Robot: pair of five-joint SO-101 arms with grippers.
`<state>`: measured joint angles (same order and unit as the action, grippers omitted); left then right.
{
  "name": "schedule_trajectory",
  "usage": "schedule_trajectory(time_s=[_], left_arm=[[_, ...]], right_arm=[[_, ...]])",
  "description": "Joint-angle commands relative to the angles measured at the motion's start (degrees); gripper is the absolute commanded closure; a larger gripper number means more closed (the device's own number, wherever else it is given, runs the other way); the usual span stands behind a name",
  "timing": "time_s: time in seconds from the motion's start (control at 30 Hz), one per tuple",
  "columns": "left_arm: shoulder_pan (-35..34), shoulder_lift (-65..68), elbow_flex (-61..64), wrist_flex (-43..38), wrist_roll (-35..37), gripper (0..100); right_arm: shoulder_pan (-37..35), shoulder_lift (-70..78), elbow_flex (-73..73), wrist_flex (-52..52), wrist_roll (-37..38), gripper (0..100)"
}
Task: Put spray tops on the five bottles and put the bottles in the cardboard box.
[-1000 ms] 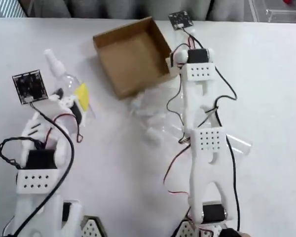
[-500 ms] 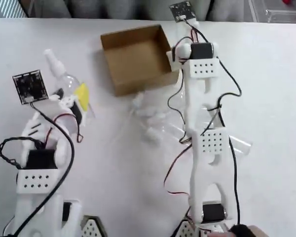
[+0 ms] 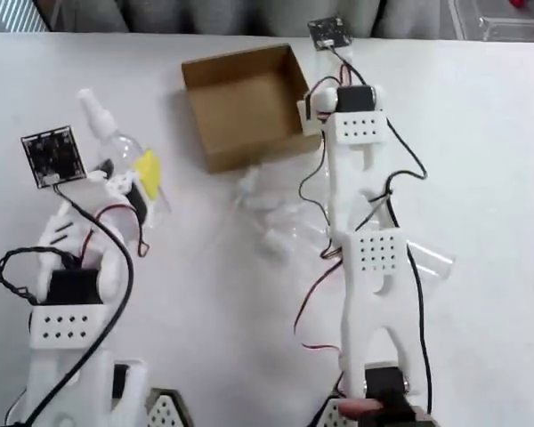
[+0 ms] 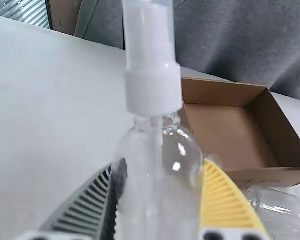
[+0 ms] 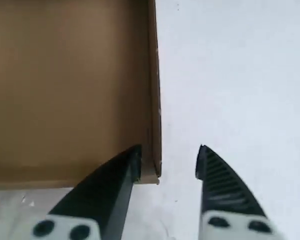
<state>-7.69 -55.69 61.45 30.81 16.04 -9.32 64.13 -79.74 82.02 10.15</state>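
Observation:
My left gripper (image 4: 162, 172) is shut on a clear bottle (image 4: 157, 165) that carries a white spray top (image 4: 150, 75), gripped between a grey and a yellow finger (image 4: 222, 200). In the high view this bottle (image 3: 117, 135) lies pointing away at the table's left. The cardboard box (image 3: 240, 102) stands open at the back centre with nothing in it. My right gripper (image 5: 167, 152) is open and straddles the box wall (image 5: 154, 100) near a corner, one finger inside and one outside. From above the right gripper (image 3: 307, 114) is at the box's right side.
Several loose clear bottles and white spray tops (image 3: 276, 218) lie in a heap just in front of the box, partly under the right arm. One clear bottle (image 4: 277, 200) lies to the right of the right arm. The table is white and bare at the left and the far right.
The box turned from a slanted pose to a squarer one and shifted right. The right arm reached farther back, then drew back a little. The left arm and its bottle stayed still.

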Motion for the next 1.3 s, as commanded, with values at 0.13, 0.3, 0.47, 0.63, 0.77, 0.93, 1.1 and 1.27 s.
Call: schedule_trajectory(time_s=[0.13,0.3,0.47,0.63,0.77,0.93,1.1,1.27], left_arm=[[-0.40,0.22,-2.46,-1.67,0.44,98],[-0.40,0.22,-2.46,-1.67,0.44,98],[-0.40,0.22,-2.46,-1.67,0.44,98],[-0.40,0.22,-2.46,-1.67,0.44,98],[-0.40,0.22,-2.46,-1.67,0.44,98],[-0.40,-0.04,-1.93,-1.76,0.44,98],[-0.40,-0.04,-1.93,-1.76,0.44,98],[-0.40,-0.04,-1.93,-1.76,0.44,98]], right_arm=[[-2.51,2.59,-1.14,-0.92,-0.53,96.4],[-2.42,3.47,-1.23,2.24,0.00,98.3],[-2.86,1.19,-1.23,9.98,4.92,98.4],[-2.86,-1.80,-1.23,16.40,6.51,98.4],[-2.07,-4.35,-1.23,16.48,6.42,98.4],[-1.89,-7.78,-0.88,16.48,6.51,98.4],[-1.45,-8.84,-0.70,16.84,10.02,98.4],[0.04,-8.75,2.73,16.84,12.22,98.4]])
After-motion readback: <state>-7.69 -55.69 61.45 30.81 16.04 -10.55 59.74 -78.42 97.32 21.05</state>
